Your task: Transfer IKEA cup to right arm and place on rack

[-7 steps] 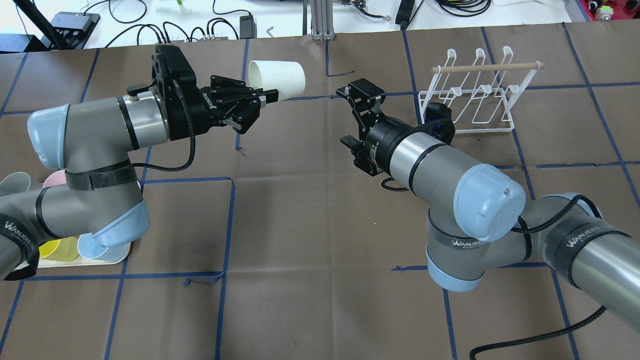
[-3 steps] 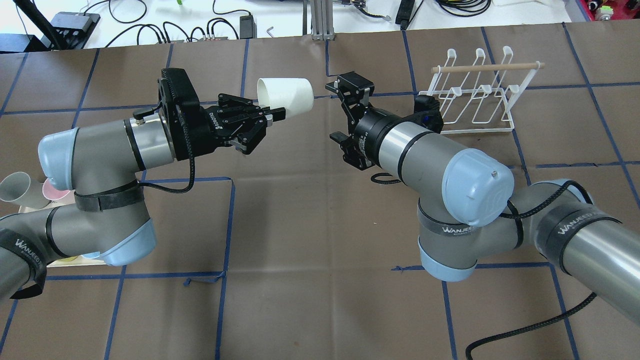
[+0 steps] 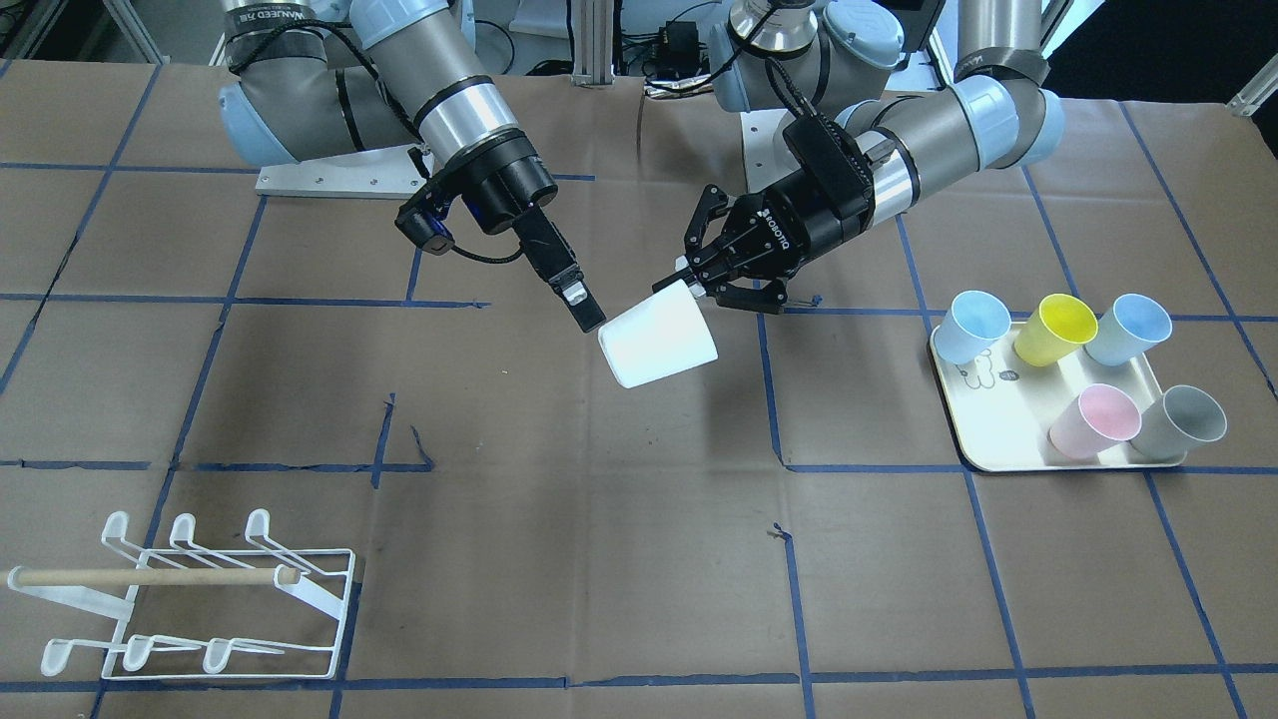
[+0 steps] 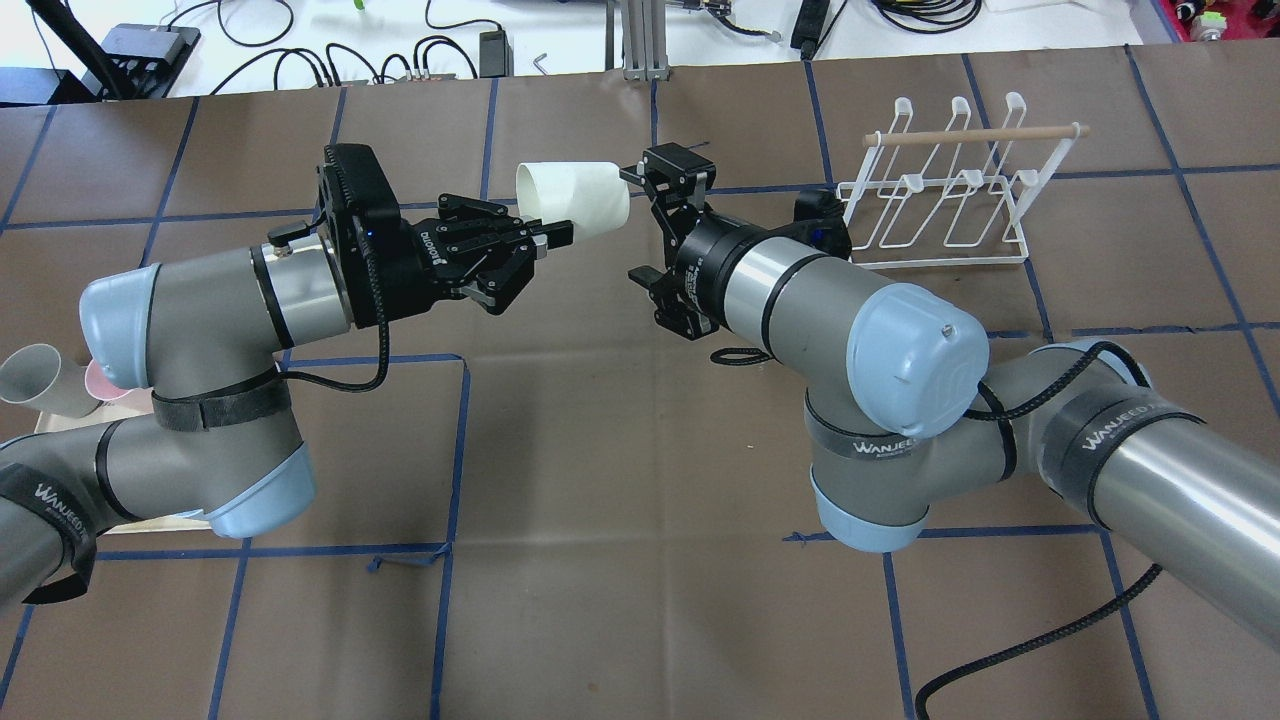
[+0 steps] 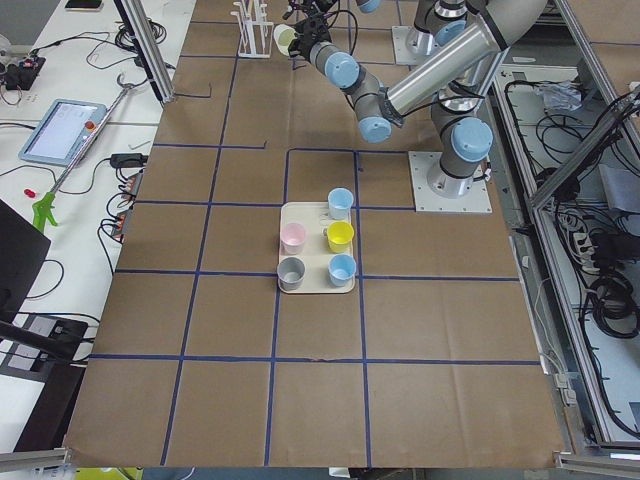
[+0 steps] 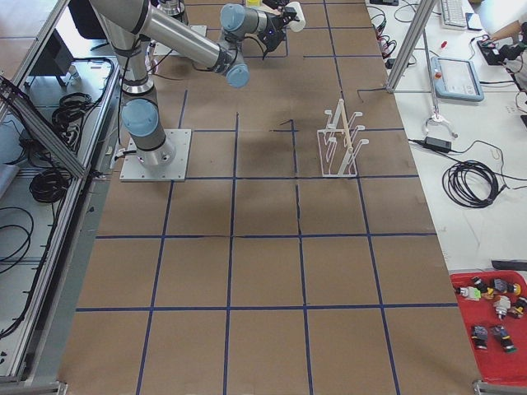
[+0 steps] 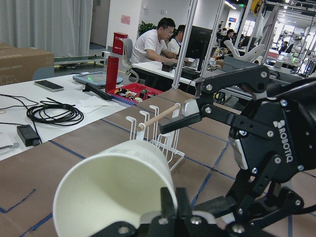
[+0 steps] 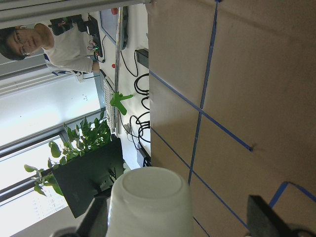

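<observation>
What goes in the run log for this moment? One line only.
phase: handover | left fingers: shut on cup rim | right fingers: open at cup base | rack: no cup

Left pincer: matt black, hard plastic and metal by the look. In it, the cup, white and smooth with a dull plastic sheen. Facing it, the right pincer is the same matt black, with a bare-metal pad at its fingertip. Behind them, the left arm and right arm show brushed silver metal, matt grey casings and glossy pale-blue caps. Under both pincers lies the worktop: matt brown paper, lightly creased, crossed by blue tape. Beyond the right pincer is the rack, glossy white coated wire with a bare pale wooden dowel. Behind the left pincer sits a matt cream tray of smooth pastel cups.
</observation>
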`<control>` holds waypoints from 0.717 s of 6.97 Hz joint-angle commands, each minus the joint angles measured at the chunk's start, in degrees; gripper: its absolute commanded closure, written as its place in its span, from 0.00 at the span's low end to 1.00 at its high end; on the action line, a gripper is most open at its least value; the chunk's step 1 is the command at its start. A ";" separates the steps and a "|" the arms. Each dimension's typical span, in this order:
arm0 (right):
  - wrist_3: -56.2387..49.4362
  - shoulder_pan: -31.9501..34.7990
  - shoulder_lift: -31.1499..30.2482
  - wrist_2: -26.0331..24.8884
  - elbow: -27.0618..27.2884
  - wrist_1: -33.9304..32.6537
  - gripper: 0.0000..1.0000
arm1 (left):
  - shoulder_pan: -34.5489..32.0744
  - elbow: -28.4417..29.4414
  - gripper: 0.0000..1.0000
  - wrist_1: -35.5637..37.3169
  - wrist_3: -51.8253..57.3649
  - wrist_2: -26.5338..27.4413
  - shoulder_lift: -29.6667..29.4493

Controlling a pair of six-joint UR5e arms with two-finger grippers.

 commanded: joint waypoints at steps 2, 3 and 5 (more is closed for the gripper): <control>1.75 1.35 0.48 -0.24 -2.57 2.51 0.01 | -0.03 0.00 1.00 0.09 -0.14 0.00 0.00; 1.75 1.70 1.44 -0.24 -3.53 2.42 0.01 | -0.03 0.00 1.00 0.09 -0.15 0.09 0.00; 1.83 2.84 3.81 -0.33 -5.90 2.51 0.01 | -0.12 0.00 1.00 0.09 -0.06 0.09 0.00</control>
